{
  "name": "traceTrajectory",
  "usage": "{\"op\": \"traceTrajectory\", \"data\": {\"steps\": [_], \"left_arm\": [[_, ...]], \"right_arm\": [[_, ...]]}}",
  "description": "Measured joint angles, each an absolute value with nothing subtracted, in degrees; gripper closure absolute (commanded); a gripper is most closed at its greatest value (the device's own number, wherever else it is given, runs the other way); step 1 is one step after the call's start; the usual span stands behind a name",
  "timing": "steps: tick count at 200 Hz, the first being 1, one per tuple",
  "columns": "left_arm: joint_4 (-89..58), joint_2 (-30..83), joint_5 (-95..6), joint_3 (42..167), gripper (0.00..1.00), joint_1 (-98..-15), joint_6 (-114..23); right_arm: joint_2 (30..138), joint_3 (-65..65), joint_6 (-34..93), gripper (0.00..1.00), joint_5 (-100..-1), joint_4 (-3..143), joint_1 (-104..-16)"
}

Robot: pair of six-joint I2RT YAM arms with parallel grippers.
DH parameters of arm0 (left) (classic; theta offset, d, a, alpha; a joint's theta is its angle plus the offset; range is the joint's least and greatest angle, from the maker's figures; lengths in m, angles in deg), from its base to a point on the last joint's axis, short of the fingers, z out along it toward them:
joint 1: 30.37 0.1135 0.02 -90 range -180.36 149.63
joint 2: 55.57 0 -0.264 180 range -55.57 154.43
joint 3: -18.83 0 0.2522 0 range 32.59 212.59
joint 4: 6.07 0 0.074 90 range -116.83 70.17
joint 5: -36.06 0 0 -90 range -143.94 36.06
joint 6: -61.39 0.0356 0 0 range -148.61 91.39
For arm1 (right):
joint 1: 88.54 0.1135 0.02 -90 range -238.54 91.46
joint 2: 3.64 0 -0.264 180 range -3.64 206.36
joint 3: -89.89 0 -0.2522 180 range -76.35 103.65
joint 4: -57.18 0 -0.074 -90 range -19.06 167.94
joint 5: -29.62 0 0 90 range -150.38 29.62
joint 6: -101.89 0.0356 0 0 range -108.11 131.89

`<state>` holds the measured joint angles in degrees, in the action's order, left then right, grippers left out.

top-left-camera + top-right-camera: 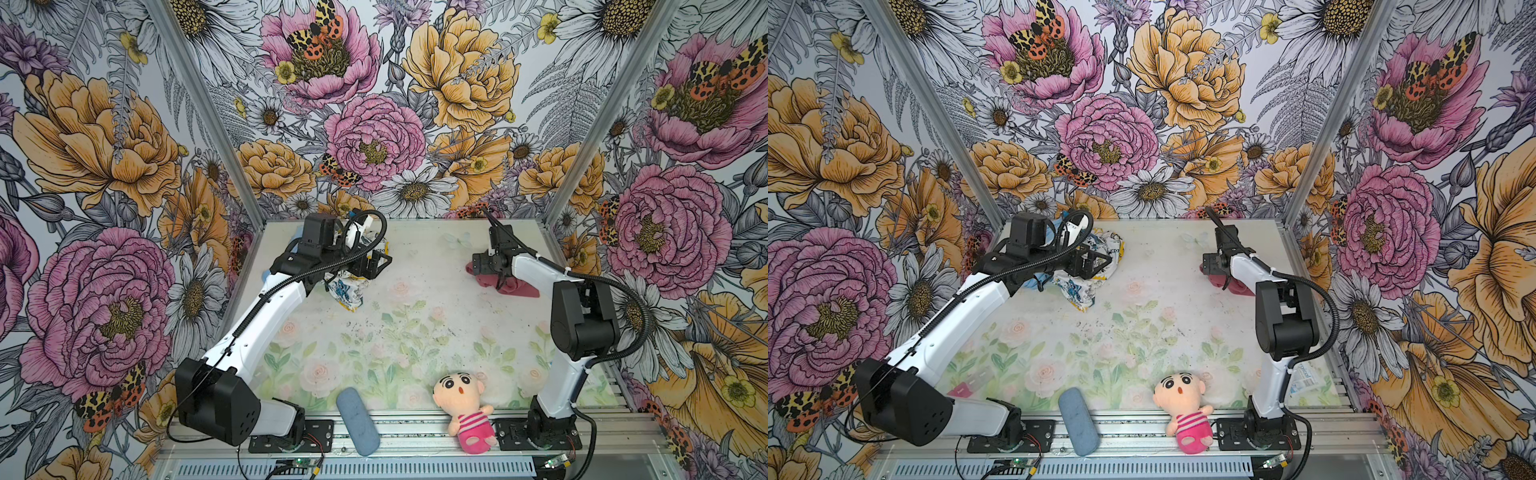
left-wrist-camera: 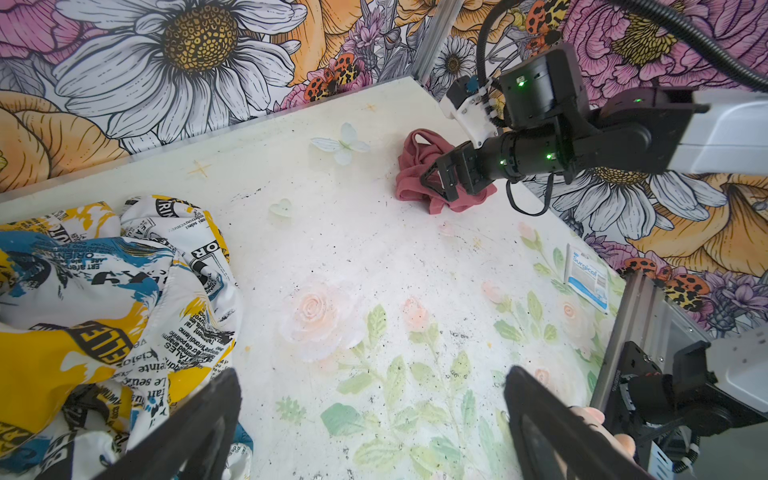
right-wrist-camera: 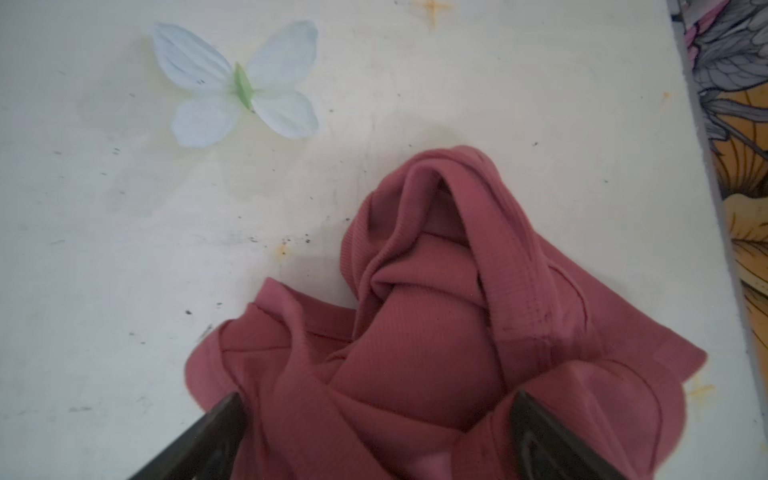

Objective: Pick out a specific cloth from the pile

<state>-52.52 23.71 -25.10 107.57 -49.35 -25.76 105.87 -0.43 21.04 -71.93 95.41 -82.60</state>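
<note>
The right gripper (image 3: 378,399) stands with its jaws spread wide, clamping nothing; its two black fingers (image 3: 220,432) flank the near folds of the plain dusty-rose pink ribbed cloth (image 3: 419,345), and whether they touch the fabric cannot be told. That cloth lies crumpled on the pale flower-printed worktop (image 1: 415,332), at the far right near the side wall in both top views, just beside a printed pale blue butterfly (image 3: 237,83). The left gripper (image 2: 372,374) is likewise spread wide with nothing between its jaws, hanging just beside the pile (image 1: 347,291), whose white cloth with yellow, blue and black newspaper print (image 2: 104,291) shows on top and whose light blue cloth (image 1: 266,275) peeks out under the left arm. The pile sits at the far left, well apart from the pink cloth. Along the near edge lie a grey-blue oblong pad (image 1: 357,422) and a plush doll in a pink striped outfit (image 1: 461,399).
</note>
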Motion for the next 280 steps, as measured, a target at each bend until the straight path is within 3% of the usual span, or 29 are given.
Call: {"op": "traceTrajectory", "data": {"steps": [41, 76, 94, 104, 121, 140, 160, 205, 280], "left_arm": [[-52.54, 23.80, -25.10, 107.24, 0.01, -49.35, -25.76], [-52.54, 23.82, -25.10, 107.20, 0.01, -49.35, -25.76], [-52.52, 23.82, -25.10, 107.20, 0.01, -49.35, -25.74], [-52.54, 23.82, -25.10, 107.20, 0.01, -49.35, -25.76], [-52.52, 23.82, -25.10, 107.20, 0.01, -49.35, -25.76], [-52.52, 23.82, -25.10, 107.20, 0.01, -49.35, -25.76], [-52.52, 23.82, -25.10, 107.20, 0.01, -49.35, -25.74], [-52.52, 23.82, -25.10, 107.20, 0.01, -49.35, -25.74], [-52.54, 23.80, -25.10, 107.20, 0.01, -49.35, -25.74]], "right_arm": [[111.75, 3.72, 21.87, 0.01, -79.19, 100.11, -83.45], [114.24, 6.10, 24.21, 0.01, -73.01, 101.68, -87.63], [115.25, 7.35, 24.86, 0.09, -69.90, 101.99, -89.07], [115.47, 7.63, 24.73, 0.18, -68.81, 102.09, -89.62], [115.77, 8.00, 25.23, 0.46, -67.58, 102.36, -89.75], [115.82, 8.16, 25.63, 0.65, -67.10, 102.58, -89.95], [115.82, 8.86, 25.30, 1.00, -66.49, 103.14, -90.29], [115.58, 13.16, 25.56, 1.00, -62.91, 104.19, -90.49], [112.69, 31.83, 30.44, 1.00, -49.12, 103.12, -92.11]]}}
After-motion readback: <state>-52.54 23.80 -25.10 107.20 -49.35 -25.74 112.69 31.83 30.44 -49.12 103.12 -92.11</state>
